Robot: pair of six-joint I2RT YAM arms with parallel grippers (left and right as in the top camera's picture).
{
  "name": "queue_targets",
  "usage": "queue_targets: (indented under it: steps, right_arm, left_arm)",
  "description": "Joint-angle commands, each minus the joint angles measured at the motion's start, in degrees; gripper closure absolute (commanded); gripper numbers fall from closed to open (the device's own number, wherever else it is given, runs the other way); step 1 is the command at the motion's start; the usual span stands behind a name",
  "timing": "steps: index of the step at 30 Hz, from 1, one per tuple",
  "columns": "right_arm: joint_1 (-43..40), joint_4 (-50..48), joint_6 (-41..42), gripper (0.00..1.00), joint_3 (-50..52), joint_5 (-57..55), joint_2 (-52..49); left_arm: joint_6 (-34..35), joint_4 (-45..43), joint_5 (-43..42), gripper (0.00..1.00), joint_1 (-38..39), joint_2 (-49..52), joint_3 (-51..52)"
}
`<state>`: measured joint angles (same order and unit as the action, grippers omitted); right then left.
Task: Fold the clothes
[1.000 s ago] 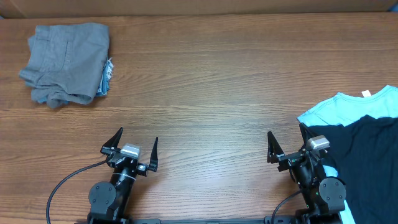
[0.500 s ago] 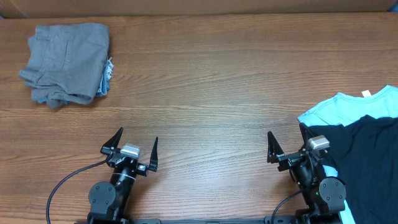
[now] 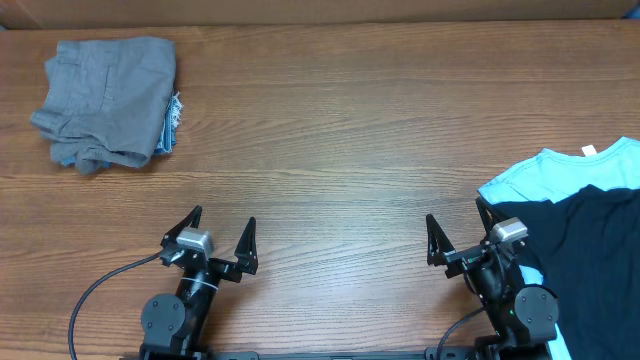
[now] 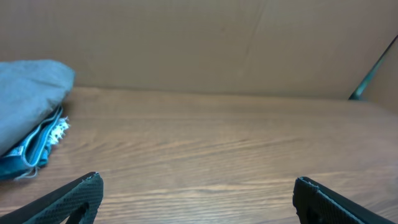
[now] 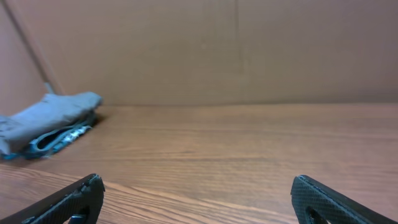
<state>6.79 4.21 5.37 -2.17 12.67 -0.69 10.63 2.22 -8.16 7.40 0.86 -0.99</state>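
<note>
Left jaws: spread wide, holding nothing. Right jaws: spread wide, holding nothing.

A folded grey stack [image 3: 105,100], with a blue-edged piece beneath it, lies on the bench [image 3: 330,130] well ahead of the left jaws and to their left. This portion appears done.

The black shirt [image 3: 590,260] lies unfolded just right of the right jaws. It overlaps the light blue shirt [image 3: 560,172], which lies ahead of it.

Judged remaining: both shirts, neither yet gripped or spread flat.
</note>
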Motion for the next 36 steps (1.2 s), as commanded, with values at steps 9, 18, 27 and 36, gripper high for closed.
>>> queue_targets:
  steps: [9, 18, 27, 36]
  right_arm:
    - [-0.1, 23.7, 3.8, 0.0, -28.2, 3.5, -11.8]
    - [-0.1, 43.7, 3.8, 0.0, -54.0, 3.0, -44.1]
    - [-0.1, 57.7, 3.6, 0.0, -73.5, 4.8, -69.5]
    - [-8.8, 58.6, 20.9, 0.0, -73.5, -16.5, -78.5]
  left_arm:
    - [2.6, 16.3, 10.1, 0.0, -0.3, 6.8, -26.6]
    - [0.4, 39.5, 7.0, 0.0, -0.3, 34.2, -55.9]
    - [-2.9, 54.5, 2.5, 0.0, -0.3, 54.2, -71.3]
    - [-2.9, 56.5, -6.5, 0.0, -0.3, 59.7, -71.3]
